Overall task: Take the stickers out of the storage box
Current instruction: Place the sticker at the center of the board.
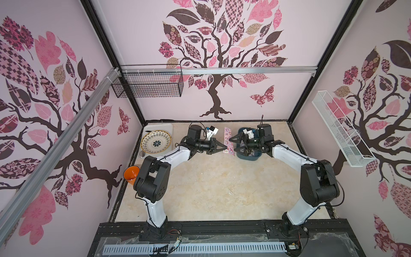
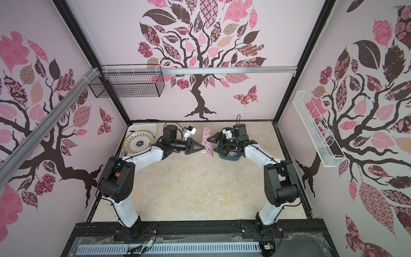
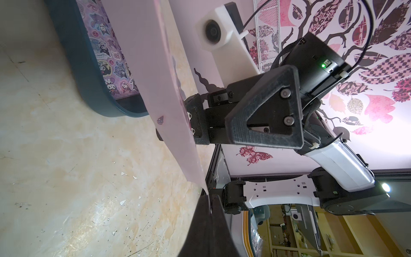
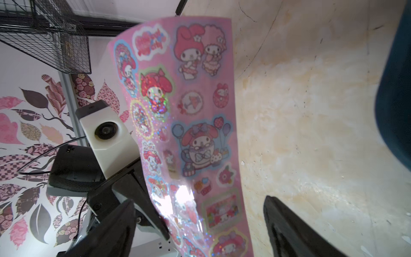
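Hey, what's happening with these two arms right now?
The left gripper is shut on a pink sticker sheet, holding it in the air beside the dark teal storage box. The right gripper is open, its jaws standing either side of the sheet without gripping it. A purple sticker sheet lies in the box.

A sticker sheet [image 1: 228, 139] hangs just left of the storage box [image 1: 248, 157], above the surface [image 1: 211, 189]; more stickers [image 3: 111, 62] lie inside it.

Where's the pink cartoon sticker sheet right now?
In both top views the pink sticker sheet is held above the back middle of the table, pinched at its near end by the fingers of the left gripper, left of the teal storage box.
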### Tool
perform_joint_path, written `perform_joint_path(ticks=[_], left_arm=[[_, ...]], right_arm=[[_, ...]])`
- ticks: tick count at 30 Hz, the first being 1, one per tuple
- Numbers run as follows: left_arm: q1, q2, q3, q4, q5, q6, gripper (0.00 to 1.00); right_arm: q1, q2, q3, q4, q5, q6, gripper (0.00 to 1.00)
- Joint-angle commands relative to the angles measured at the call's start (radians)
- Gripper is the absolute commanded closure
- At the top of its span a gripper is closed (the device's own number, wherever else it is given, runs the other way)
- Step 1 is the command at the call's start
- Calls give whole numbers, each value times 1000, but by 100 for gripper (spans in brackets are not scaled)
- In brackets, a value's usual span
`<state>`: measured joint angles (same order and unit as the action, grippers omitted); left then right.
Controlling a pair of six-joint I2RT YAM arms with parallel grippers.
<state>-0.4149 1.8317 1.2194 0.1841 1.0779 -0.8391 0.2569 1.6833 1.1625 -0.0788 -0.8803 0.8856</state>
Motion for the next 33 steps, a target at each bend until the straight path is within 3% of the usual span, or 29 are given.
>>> perform_joint_path(ticks=[1,7,12,21,28,33], left_arm=[[0,-15,-15,118,32,-71,100],[1,-15,-14,120,33,-72,100],[7,-13,5,-14,-8,23,100],[13,-12,15,-91,-31,62,100],[23,-6,35,-190,-68,124,100],[33,8,31,-178,-67,101,100]], right_arm=[[13,2,11,178,-46,113,6],[18,0,43,184,-67,114,7],[19,-22,57,161,-60,96,7],[19,-70,73,39,-55,3,8],[19,-76,75,61,-67,16,9],[18,-88,80,87,-86,37,9]])
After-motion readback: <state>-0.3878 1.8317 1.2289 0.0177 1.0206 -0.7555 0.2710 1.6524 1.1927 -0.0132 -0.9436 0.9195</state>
